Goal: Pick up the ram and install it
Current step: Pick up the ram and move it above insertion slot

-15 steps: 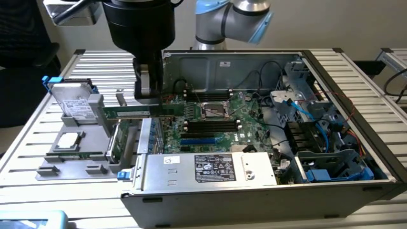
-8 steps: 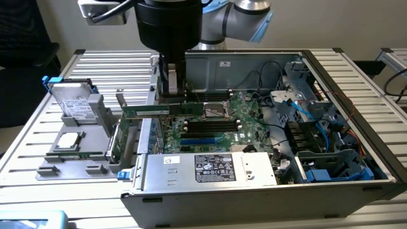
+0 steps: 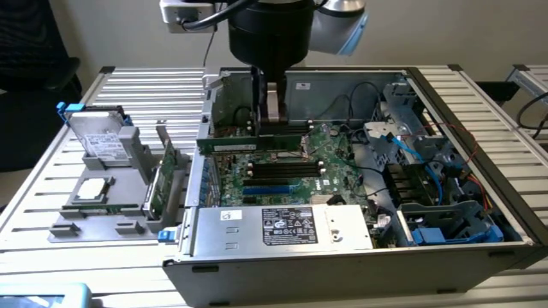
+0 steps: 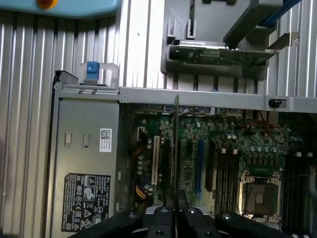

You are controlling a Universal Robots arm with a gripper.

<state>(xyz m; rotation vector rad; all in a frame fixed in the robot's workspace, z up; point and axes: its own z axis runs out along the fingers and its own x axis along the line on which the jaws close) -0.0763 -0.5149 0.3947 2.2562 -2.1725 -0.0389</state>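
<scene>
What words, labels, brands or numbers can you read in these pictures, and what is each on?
Nothing reads clearly.
Black label on the silver metal power supply box: print too small.
White code sticker beside it: too small.
Pale label on the grey hard drive: blurred.
Pale sticker on the long thin green ram stick: blurred.

My arm (image 3: 272, 25) runs off the exterior view's top edge, its hand (image 3: 276, 127) covering part of the ram (image 3: 231, 142). In the wrist view the ram stands edge-on, chips unseen, and I cannot read the power supply label (image 4: 86, 201), its print too small.
</scene>
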